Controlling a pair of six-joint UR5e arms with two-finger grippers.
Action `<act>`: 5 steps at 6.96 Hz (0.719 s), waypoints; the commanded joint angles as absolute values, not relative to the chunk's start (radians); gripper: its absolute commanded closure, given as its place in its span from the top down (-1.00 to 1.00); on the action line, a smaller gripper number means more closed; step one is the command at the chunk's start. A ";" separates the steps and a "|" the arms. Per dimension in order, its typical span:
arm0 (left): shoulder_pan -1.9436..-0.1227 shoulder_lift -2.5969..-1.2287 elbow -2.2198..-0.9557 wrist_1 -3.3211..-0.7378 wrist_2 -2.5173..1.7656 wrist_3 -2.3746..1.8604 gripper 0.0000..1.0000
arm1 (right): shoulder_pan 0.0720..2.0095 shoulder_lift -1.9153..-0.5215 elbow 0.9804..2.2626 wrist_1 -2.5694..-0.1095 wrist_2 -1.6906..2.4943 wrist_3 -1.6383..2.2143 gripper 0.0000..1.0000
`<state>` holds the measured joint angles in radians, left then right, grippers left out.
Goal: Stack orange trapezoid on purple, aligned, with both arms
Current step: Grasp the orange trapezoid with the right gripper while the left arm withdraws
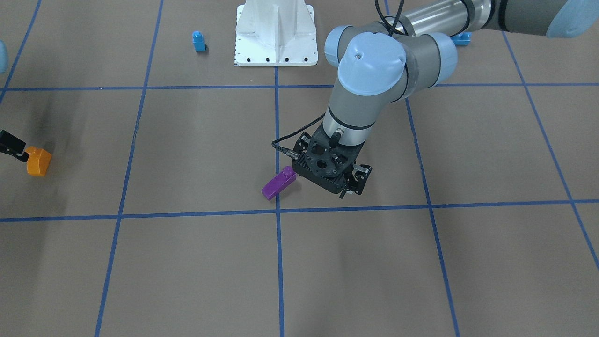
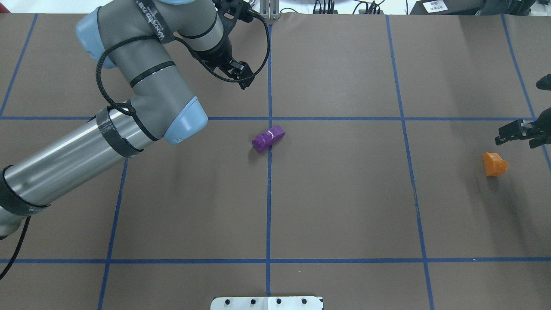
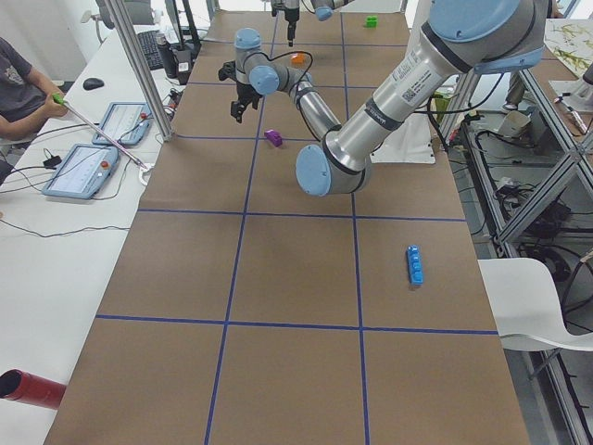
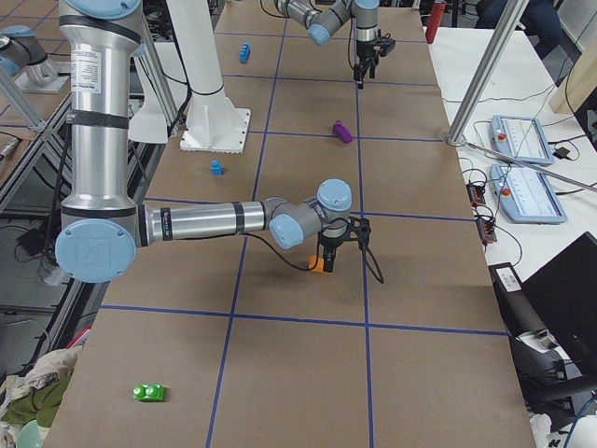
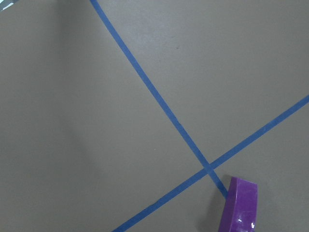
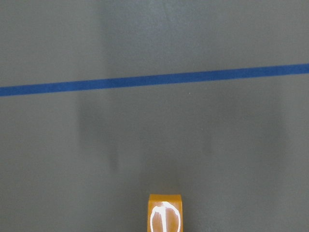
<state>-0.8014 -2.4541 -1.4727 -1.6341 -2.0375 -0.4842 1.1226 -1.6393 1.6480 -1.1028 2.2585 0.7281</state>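
Left gripper (image 1: 355, 182) hovers near glossy purple plastic brick (image 2: 268, 138), right gripper (image 2: 506, 134) beside glossy orange plastic trapezoid (image 2: 494, 164); both empty, fingers spread wide.

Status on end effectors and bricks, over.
Left end effector open, empty, beside purple brick. Right end effector open, near orange trapezoid, not gripping. Bricks far apart, unstacked, nothing between them.

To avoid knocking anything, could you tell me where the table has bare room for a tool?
Bare: the taped square between the glossy dark purple sloped plastic brick and the glossy orange plastic trapezoid brick. Crowded: near each brick, where the left gripper and right gripper hover.
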 commanded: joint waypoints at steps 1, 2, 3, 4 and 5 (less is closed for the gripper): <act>-0.802 -2.439 -1.483 -1.634 -2.036 -0.485 1.00 | 1.057 -1.644 1.589 -1.003 2.247 0.804 1.00; -0.804 -2.439 -1.483 -1.634 -2.036 -0.485 1.00 | 1.037 -1.641 1.579 -1.003 2.247 0.804 1.00; -0.802 -2.438 -1.483 -1.634 -2.036 -0.485 1.00 | 1.022 -1.641 1.578 -1.008 2.247 0.816 1.00; -0.802 -2.437 -1.483 -1.635 -2.036 -0.485 1.00 | 1.003 -1.643 1.578 -1.012 2.237 0.842 0.88; -0.799 -2.437 -1.483 -1.635 -2.036 -0.485 1.00 | 0.993 -1.649 1.578 -1.015 2.230 0.842 0.77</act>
